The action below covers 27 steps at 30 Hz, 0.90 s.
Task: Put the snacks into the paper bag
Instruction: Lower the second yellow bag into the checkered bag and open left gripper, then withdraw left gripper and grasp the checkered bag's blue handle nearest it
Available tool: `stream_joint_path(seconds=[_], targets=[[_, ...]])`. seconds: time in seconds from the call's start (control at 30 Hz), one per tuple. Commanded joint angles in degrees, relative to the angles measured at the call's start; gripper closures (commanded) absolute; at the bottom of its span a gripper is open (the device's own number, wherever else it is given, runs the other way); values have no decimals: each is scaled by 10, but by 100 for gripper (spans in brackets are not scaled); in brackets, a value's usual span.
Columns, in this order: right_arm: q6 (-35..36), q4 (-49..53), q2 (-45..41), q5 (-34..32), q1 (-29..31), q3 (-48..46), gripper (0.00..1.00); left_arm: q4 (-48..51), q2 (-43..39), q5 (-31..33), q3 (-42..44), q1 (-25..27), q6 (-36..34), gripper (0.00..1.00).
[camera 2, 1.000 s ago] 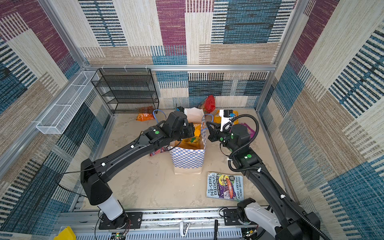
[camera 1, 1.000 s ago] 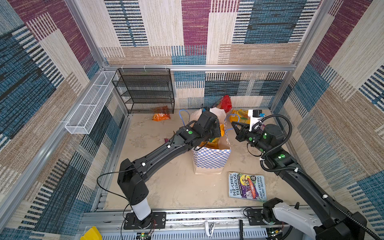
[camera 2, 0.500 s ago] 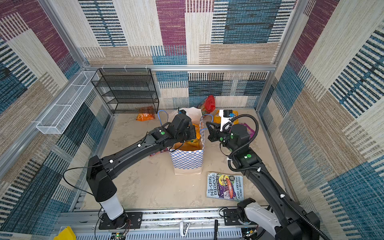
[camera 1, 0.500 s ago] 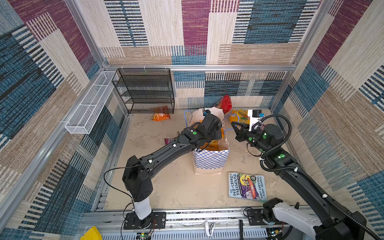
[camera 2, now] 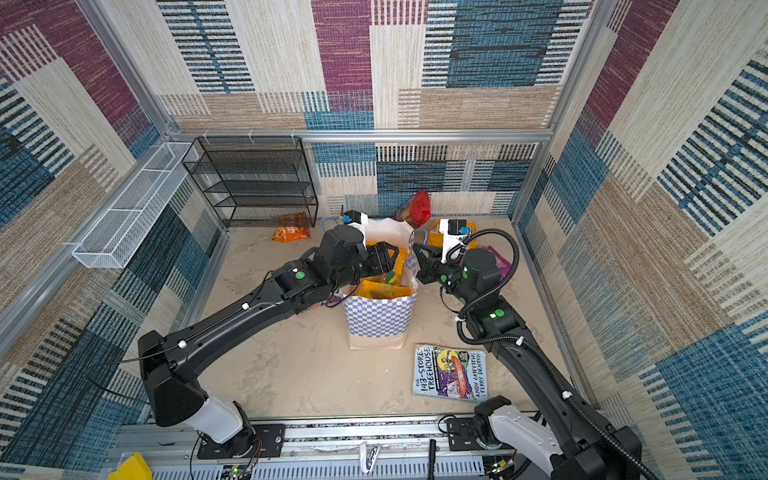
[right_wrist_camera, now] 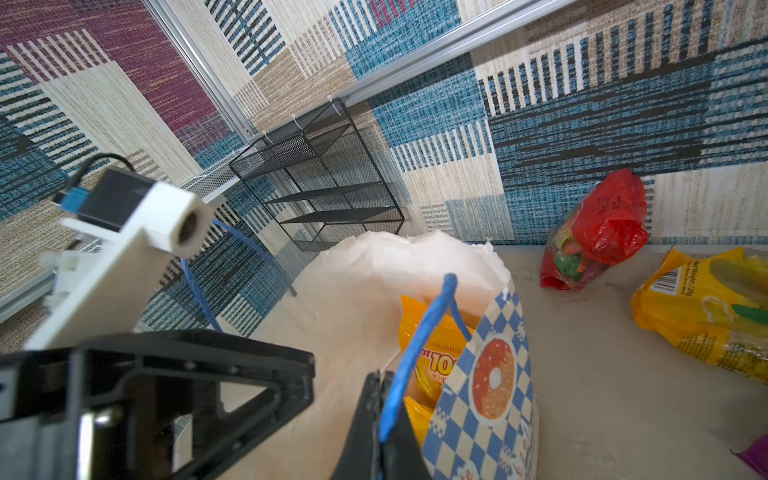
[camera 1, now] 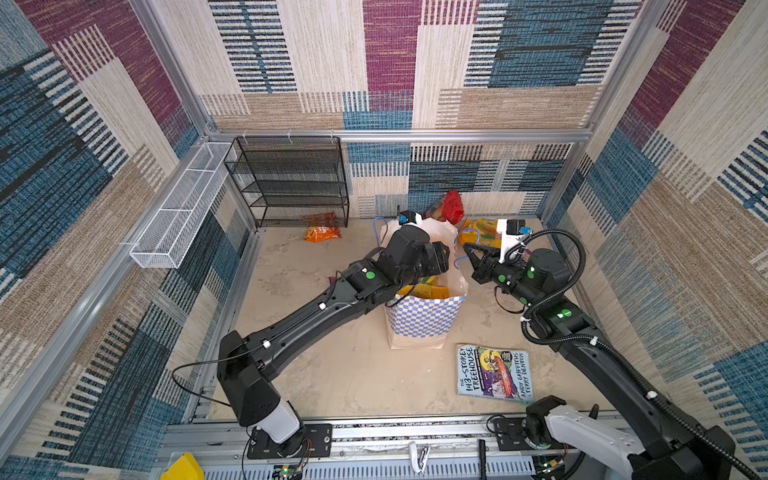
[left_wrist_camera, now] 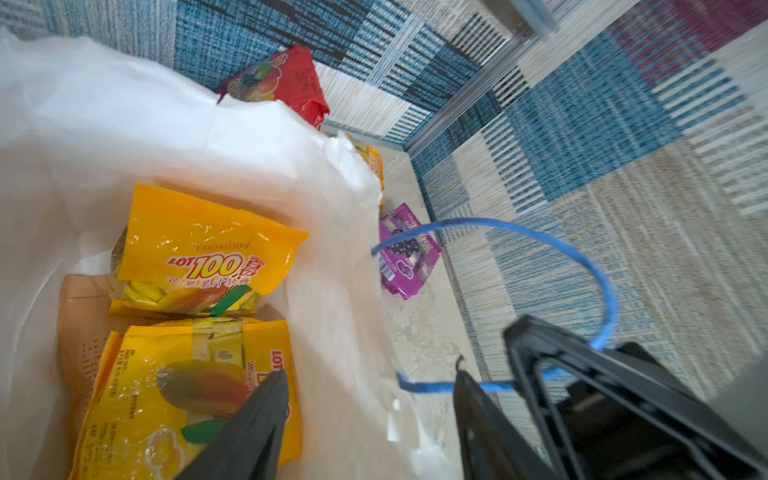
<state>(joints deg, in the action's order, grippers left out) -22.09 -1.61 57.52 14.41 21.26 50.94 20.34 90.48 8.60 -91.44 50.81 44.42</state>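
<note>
Sand-coloured and mottled, the desk [camera 1: 353, 374] is boxed in by walls [camera 1: 390, 50] of woven patchwork in blue, maroon, cream and tan, held in an aluminium frame [camera 1: 415, 135]. A black mesh rack [camera 1: 291, 183] stands in the back left corner, and a white wire basket [camera 1: 178, 208] hangs on the left wall.

The paper bag [camera 1: 424, 320] stands upright near the middle of the desk with its mouth open. Two yellow mango packets [left_wrist_camera: 199, 253] [left_wrist_camera: 183, 395] lie inside it. The left arm [camera 1: 316, 316] reaches across to the bag's mouth; its jaws stand apart over the packets, with nothing between them. The right arm [camera 1: 540, 274] comes in from the other side, its jaws pinched shut on the bag's blue cord handle [right_wrist_camera: 419, 345].

Along the edges, an orange chips packet [camera 1: 322, 232] lies at the foot of the rack, and a red packet [camera 1: 453, 205] leans on the back wall behind the bag. Another yellow packet [right_wrist_camera: 706, 307] and a purple grape packet [left_wrist_camera: 407, 253] lie towards the right wall. A book [camera 1: 492, 374] lies flat just in front of the bag, to its right.

Bare desk runs along the front and between the rack and the left arm; the back right corner is crowded.
</note>
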Motion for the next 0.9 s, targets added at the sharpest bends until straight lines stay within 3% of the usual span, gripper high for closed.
stream_joint_path(seconds=[0.0,0.17,0.3,0.4,0.53,0.63,0.73,0.87], targets=[[-4,-18,-2,-3,0,-2,100,11,-29,-13,-19,0,-46,27],[-4,-16,0,-4,1,-1,100,122,-50,-30,-99,0,-114,15],[-3,-17,-3,-3,0,-2,100,243,-68,13,-158,1,-165,13],[-2,-17,-1,-6,0,-1,100,297,-97,55,-162,0,-204,1],[-4,-19,4,-3,0,-2,100,342,-132,106,-150,-1,-232,1],[-3,-19,9,-2,0,-1,100,351,-159,134,-111,-15,-211,1],[-5,-20,11,-1,0,-3,100,333,-173,103,-71,-46,-188,1],[-5,-21,12,0,0,-3,100,295,-152,-32,-46,-105,-157,1]])
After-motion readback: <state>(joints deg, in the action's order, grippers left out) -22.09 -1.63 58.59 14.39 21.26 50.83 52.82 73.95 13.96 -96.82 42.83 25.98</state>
